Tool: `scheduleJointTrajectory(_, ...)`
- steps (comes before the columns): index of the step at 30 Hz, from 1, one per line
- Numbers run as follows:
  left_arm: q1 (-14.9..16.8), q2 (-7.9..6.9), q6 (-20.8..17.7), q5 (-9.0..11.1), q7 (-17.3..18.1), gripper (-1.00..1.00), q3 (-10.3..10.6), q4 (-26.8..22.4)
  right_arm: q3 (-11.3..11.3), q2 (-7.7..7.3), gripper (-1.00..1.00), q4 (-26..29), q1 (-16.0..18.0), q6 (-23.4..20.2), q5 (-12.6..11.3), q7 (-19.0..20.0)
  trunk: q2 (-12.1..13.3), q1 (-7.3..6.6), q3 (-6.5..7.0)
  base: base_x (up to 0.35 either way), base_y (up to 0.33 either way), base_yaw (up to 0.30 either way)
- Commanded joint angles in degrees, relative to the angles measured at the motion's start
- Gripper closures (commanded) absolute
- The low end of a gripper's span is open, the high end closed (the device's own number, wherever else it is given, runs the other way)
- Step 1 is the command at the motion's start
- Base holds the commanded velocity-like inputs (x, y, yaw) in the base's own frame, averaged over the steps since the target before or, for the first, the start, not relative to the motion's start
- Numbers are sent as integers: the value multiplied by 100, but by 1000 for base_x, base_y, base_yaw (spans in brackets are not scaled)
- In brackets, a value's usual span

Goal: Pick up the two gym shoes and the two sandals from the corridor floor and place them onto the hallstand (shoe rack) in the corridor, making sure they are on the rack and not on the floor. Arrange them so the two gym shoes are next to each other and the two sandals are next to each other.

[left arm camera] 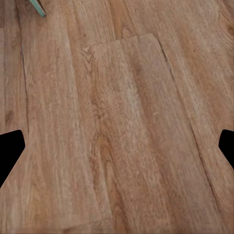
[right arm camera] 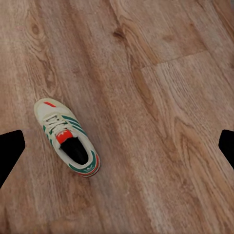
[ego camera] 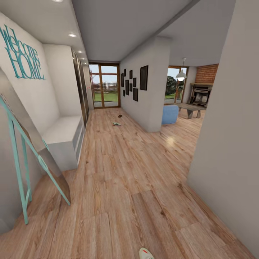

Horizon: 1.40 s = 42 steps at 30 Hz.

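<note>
A long corridor with a wood-plank floor (ego camera: 122, 172) runs to a glazed door (ego camera: 104, 85). The pale-grey shoe rack (ego camera: 64, 138) stands against the left wall. One off-white sneaker (right arm camera: 67, 137) with green stripes lies upright on the floor under the right gripper (right arm camera: 117, 146); another sneaker (ego camera: 116, 123) and a dark sandal (ego camera: 119, 116) lie far down the corridor. Both the left gripper (left arm camera: 117, 146) and the right are spread wide, holding nothing.

Teal-framed mirror (ego camera: 34, 151) against left wall

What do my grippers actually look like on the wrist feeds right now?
Very little of them shows. In the left wrist view, the left gripper's fingertips are flat black angular shapes at both side edges; the right gripper's fingertips look the same in the right wrist view. No cables, markings or arm links are visible.
</note>
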<state>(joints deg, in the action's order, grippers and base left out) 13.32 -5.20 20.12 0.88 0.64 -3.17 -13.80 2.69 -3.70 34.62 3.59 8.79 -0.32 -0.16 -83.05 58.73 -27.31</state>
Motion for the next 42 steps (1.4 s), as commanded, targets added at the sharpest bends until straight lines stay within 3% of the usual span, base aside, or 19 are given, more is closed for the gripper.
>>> scheduleJointTrajectory(1, 4, 1, 18, 9, 8, -100, -17, 4, 3, 0, -100, -4, 3, 18, -3, -2, -3, 0, -6, 0, 0, 27)
scheduleJointTrajectory(42, 4, 1, 18, 9, 12, -100, -12, 0, 3, -17, -100, 10, 2, 18, 12, 11, -3, 0, -6, 0, -29, 2)
